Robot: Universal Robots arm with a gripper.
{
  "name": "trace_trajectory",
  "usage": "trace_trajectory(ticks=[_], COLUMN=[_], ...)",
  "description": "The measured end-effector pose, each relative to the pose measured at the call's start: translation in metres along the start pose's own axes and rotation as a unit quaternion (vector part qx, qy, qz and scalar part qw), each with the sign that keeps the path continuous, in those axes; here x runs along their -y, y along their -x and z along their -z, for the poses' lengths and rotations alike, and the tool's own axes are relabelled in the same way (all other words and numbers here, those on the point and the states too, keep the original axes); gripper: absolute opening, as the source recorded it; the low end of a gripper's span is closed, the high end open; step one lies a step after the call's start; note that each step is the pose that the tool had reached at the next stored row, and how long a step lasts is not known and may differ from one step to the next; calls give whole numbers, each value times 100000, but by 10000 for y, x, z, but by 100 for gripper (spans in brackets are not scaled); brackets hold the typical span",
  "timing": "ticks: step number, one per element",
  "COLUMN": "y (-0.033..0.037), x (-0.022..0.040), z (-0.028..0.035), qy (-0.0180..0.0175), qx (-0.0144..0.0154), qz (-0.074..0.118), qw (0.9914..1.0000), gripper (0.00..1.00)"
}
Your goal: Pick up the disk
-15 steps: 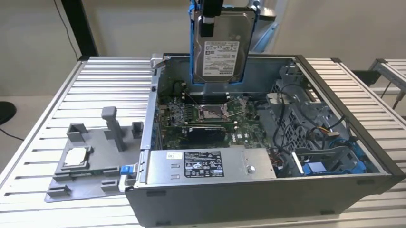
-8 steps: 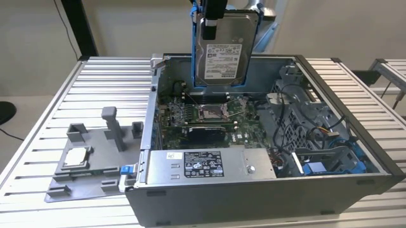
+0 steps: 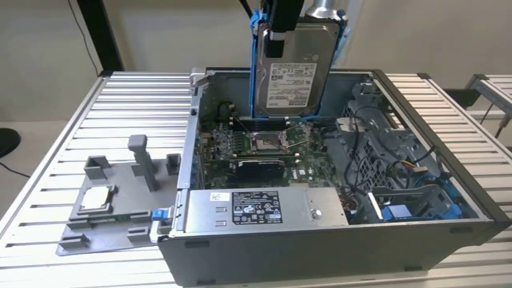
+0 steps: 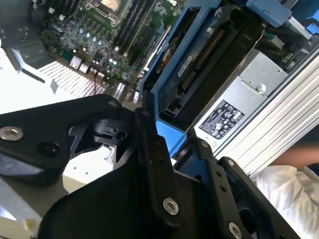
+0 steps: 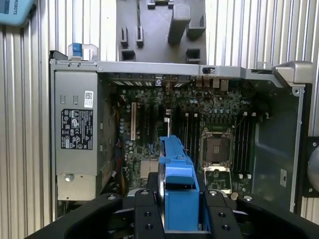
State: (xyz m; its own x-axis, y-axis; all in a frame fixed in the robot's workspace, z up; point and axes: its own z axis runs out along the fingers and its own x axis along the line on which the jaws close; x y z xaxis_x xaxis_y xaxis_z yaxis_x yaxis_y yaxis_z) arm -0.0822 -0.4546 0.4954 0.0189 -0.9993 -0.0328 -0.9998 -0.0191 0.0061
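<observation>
Disk [image 3: 294, 66] hangs upright in the gripper [image 3: 276, 33], clamped by its top edge, well clear above the open computer case [image 3: 432, 240]. Its lower edge hovers over the green motherboard [image 3: 264, 144] with free room all round. Silver metal face, white printed label, blue plastic bracket [image 5: 178, 194] framing it. The case sits on a ribbed metal tabletop [image 3: 120, 114], beside a grey plastic fixture [image 3: 112, 198].

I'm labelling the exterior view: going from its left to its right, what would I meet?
Grey plastic fixture tray → small square silver chip resting in it → open grey computer case with the long grey box with a black label → silver-grey disk in its blue bracket, raised above the case.
</observation>
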Motion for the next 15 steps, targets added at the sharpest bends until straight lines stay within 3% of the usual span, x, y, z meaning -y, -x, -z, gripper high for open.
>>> trace_trajectory(ticks=[15], y=[-285], x=[321], z=[9], qy=[182], qx=[6], qz=[-7], qw=[100000], gripper=[0])
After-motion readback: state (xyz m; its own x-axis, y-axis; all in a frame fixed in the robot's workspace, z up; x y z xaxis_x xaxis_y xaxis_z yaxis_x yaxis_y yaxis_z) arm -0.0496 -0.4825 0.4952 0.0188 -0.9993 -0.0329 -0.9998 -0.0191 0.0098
